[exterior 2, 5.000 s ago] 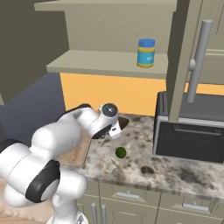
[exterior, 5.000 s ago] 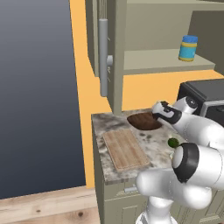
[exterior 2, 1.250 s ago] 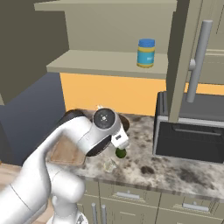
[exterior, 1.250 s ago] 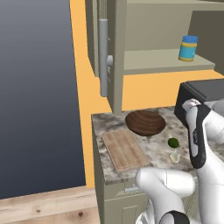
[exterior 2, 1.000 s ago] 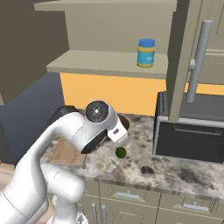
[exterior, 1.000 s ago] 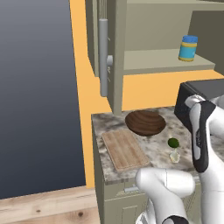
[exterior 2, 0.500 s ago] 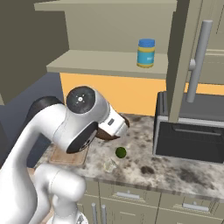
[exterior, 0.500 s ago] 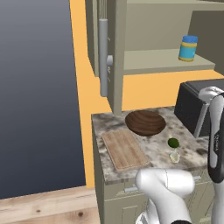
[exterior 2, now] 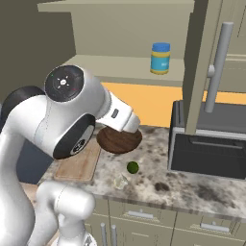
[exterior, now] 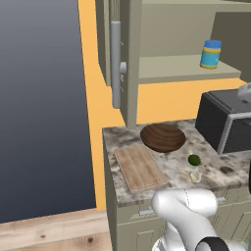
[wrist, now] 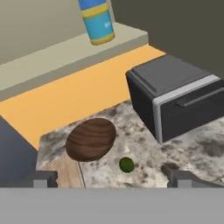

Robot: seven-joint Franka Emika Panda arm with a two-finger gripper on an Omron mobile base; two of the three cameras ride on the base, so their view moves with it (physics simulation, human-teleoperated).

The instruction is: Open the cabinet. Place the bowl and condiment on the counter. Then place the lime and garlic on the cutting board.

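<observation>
The hand [wrist: 112, 181] hung wide open and empty above the counter [wrist: 144, 148], its two dark fingertips [wrist: 41, 179] well apart and touching nothing. Nearest the robot on that counter lay the garlic [exterior: 195, 175], whitish and lumpy, with the lime [exterior: 194, 160] just behind it, both off the cutting board [exterior: 139, 167], which sat to their left with nothing on it. Farther back, the wooden bowl [exterior: 163, 138] rested on the counter just past the board's far end, so that part of the job looked done. Beside it stood a black boxy appliance [exterior: 226, 123]. Highest and farthest, the cabinet [exterior: 119, 54] stood open, and the condiment [exterior: 211, 54] was upright on its shelf (blue body, yellow band, blue top).

By my reading, the step in hand was fetching the condiment: the hand would need to rise to shelf height, reach in past the open door, and close around the jar's body without tipping it. Lime and garlic would come afterward.
</observation>
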